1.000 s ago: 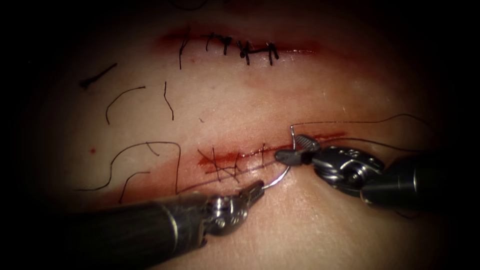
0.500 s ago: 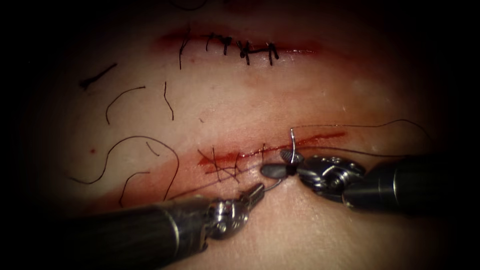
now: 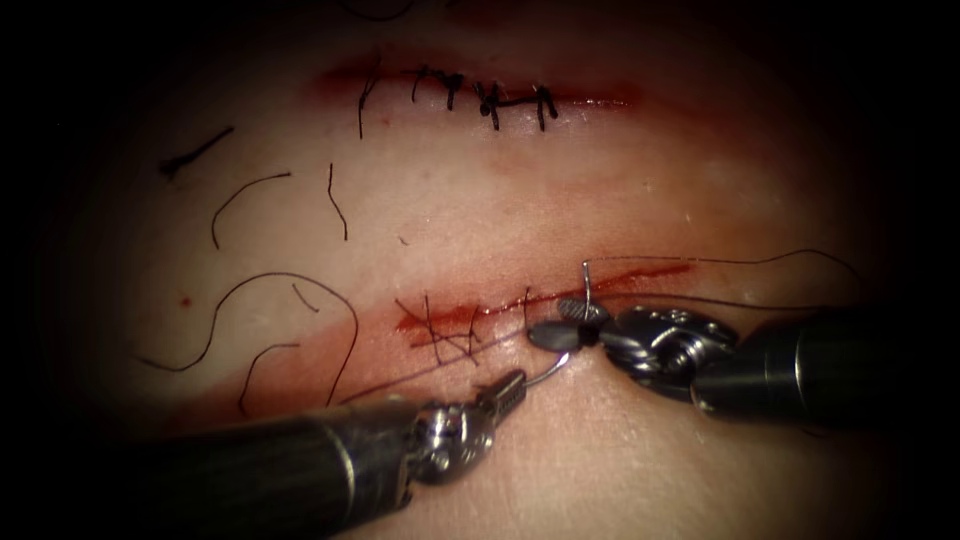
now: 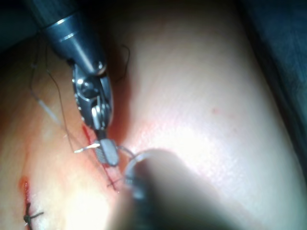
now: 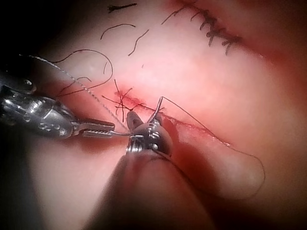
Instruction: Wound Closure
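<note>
Gripping the thin curved steel needle (image 3: 572, 340) near its pointed end, the left arm's slim metal hand (image 3: 510, 384) sits below the lower cut (image 3: 560, 297), its jaws clenched on the wire; the right wrist view shows the same hand (image 5: 103, 129) pinching the needle (image 5: 156, 111) from the side. The needle arcs up from that grip, passes under the right arm's hand (image 3: 565, 325), and its blunt tail stands up free in the air past that hand's jaws. The right arm's dark-shafted hand lies across the needle's middle with its two jaws parted, one above the other, touching the tissue just beside the cut; whether they pinch the needle cannot be told. In the left wrist view this hand (image 4: 106, 152) sits at the red wound line with the needle (image 4: 86, 149) crossing it. Fine black thread (image 3: 730, 262) runs from the needle's tail off to the right. Finished dark stitches (image 3: 445, 335) cross the cut's left part, smeared with red fluid (image 3: 430, 322). Loose cut ends of thread (image 3: 250, 195) lie on the tissue at left, and an upper stitched cut (image 3: 480, 95) runs above.
</note>
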`<state>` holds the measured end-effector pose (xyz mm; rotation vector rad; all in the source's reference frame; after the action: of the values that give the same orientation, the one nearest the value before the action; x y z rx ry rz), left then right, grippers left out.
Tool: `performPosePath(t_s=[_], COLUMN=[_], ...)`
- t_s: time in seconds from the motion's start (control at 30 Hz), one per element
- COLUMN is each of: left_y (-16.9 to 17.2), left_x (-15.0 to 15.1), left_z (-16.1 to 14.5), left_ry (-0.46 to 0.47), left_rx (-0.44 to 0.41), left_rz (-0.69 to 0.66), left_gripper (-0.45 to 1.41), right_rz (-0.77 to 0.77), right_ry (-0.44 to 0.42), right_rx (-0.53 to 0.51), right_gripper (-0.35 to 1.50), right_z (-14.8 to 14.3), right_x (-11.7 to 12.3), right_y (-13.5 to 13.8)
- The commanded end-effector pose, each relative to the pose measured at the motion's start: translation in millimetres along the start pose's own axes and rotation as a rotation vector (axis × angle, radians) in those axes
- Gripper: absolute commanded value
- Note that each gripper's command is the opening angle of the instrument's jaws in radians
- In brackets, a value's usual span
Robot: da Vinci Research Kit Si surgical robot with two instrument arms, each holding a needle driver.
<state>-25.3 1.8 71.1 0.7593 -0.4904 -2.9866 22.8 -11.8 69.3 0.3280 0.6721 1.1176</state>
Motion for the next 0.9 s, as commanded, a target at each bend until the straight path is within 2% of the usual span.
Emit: performPosePath(t_s=[0.03, 0.23, 0.3, 0.33, 0.37, 0.4, 0.6, 0.63, 0.67, 0.7, 0.73, 0.77, 0.8, 0.9], left_y=[0.6, 0.6, 0.6, 0.6, 0.6, 0.6, 0.7, 0.6, 0.5, 0.3, -0.2, -0.2, -0.7, -1.7], left_x=[0.3, 0.3, 0.3, 0.3, 0.3, 0.3, 0.2, 0.2, 0.2, 0.3, 0.4, 0.4, 0.6, 1.1], left_z=[0.7, 0.6, 0.6, 0.6, 0.6, 0.6, 0.4, 0.3, 0.2, 0.1, -0.1, -0.1, -0.5, -1.4], left_ry=[0.0, 0.001, 0.001, 0.001, 0.0, 0.0, 0.003, 0.014, 0.032, 0.063, 0.122, 0.122, 0.183, 0.274], left_rx=[-0.002, -0.003, -0.003, -0.003, -0.003, -0.003, 0.001, 0.0, -0.005, -0.012, -0.045, -0.045, -0.098, -0.179], left_rz=[0.0, 0.0, 0.006, 0.006, 0.006, 0.006, 0.015, 0.012, 0.008, 0.002, -0.04, -0.04, -0.152, -0.327], left_gripper=[-0.45, -0.45, -0.45, -0.45, -0.45, -0.45, -0.45, 0.02, 0.29, 0.47, 0.86, 0.86, 1.04, 1.06], right_rz=[0.003, 0.005, 0.007, 0.007, 0.013, 0.006, -0.005, -0.01, -0.016, -0.016, -0.022, -0.022, -0.028, -0.04], right_ry=[0.0, 0.007, 0.019, 0.019, 0.027, 0.03, 0.036, 0.035, 0.038, 0.037, 0.037, 0.037, 0.04, 0.043], right_rx=[-0.004, -0.001, 0.002, 0.002, 0.003, 0.01, 0.001, 0.001, 0.001, 0.002, 0.002, 0.002, 0.002, -0.001], right_gripper=[0.86, 0.84, 0.47, 0.47, 0.14, -0.35, -0.35, -0.35, -0.35, -0.35, -0.35, -0.35, -0.35, -0.35], right_z=[0.6, 0.3, 0.0, 0.0, -0.1, -0.1, -0.2, -0.3, -0.3, -0.4, -0.4, -0.4, -0.4, -0.4], right_x=[-0.4, -0.1, 0.2, 0.2, 0.2, 0.2, 0.3, 0.3, 0.4, 0.4, 0.4, 0.4, 0.4, 0.5], right_y=[-0.2, -0.4, -0.6, -0.6, -0.5, -0.5, -0.5, -0.4, -0.3, -0.3, -0.3, -0.3, -0.3, -0.3])
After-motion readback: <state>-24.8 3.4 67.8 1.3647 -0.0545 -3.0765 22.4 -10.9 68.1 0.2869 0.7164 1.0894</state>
